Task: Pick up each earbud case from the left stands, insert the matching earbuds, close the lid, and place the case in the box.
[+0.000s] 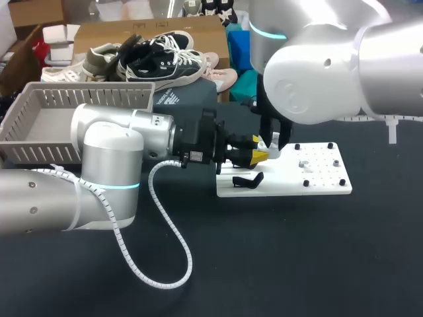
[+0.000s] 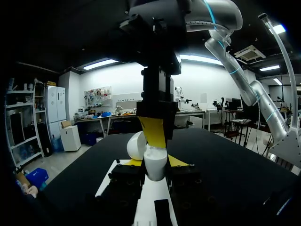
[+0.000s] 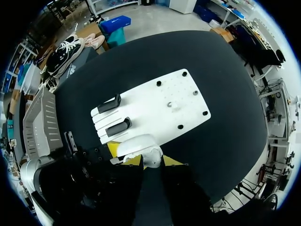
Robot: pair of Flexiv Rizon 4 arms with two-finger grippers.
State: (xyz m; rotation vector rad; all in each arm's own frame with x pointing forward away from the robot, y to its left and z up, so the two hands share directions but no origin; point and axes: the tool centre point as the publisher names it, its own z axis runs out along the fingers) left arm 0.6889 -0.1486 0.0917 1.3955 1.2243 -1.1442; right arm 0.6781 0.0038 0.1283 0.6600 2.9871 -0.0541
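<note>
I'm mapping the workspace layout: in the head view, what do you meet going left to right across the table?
Grey basket → left gripper, shut on the white earbud case → black-pegged right half of the white board.

Silver arms [image 1: 39, 198], cyan rings [image 1: 109, 187], black tools [image 1: 259, 157]

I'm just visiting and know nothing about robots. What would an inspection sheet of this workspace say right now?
Surface: black table with a white board on it.
Job's things: white earbud case, lid apparently open, held above the board; two black stands on the board; grey basket at the table's left.
Clutter: nothing seen.
Grippers: left gripper fingers shut on the case; right gripper at the case from above.
Cables: white coiled cable looping down onto the table.
Surroundings: nothing seen reaching over the table.
</note>
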